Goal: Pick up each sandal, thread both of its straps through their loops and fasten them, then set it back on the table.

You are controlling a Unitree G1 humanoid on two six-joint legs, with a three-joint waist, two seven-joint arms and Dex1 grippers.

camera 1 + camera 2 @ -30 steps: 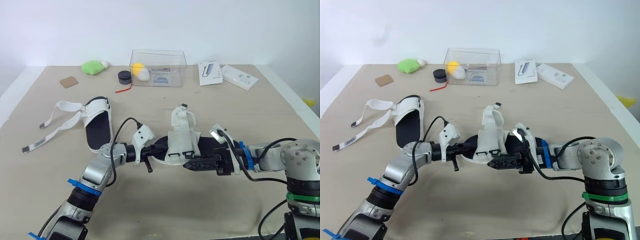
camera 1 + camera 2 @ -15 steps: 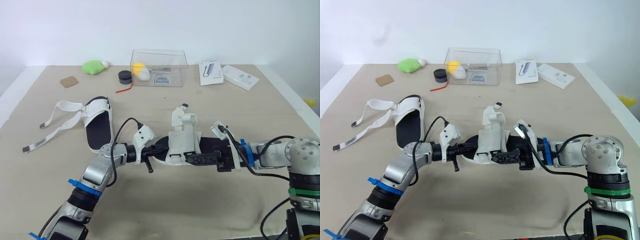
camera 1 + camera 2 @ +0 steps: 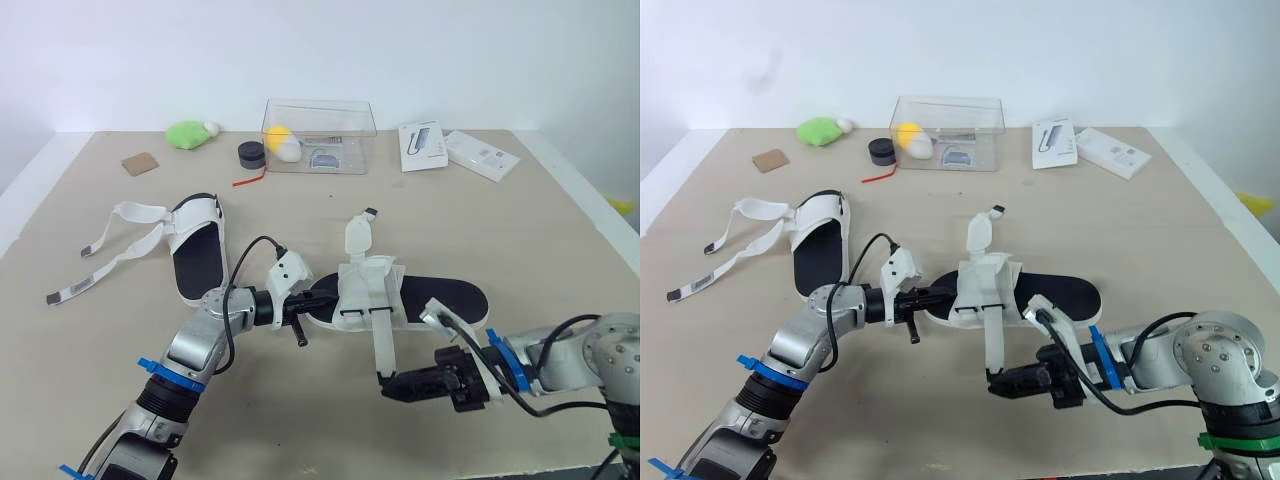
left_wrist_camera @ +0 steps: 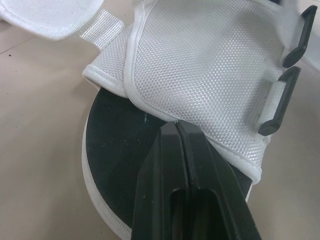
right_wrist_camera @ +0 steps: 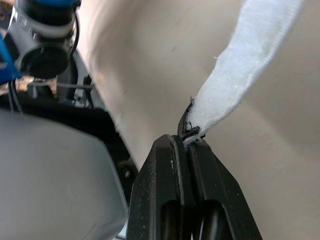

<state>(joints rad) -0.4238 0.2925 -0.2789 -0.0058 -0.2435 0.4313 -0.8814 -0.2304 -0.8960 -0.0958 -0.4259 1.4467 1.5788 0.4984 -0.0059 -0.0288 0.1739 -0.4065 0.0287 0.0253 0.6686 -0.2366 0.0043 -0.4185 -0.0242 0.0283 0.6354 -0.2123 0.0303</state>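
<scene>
White strap tip pinched by right gripper, left gripper closed, resting on sandal sole

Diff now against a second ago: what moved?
The right end effector, shut on the tip of a strap, pulled back toward the robot, drawing that strap out straight from its loop on the near sandal. The left end effector stayed shut, resting on that sandal's insole. The other sandal and the clear box did not move.
</scene>
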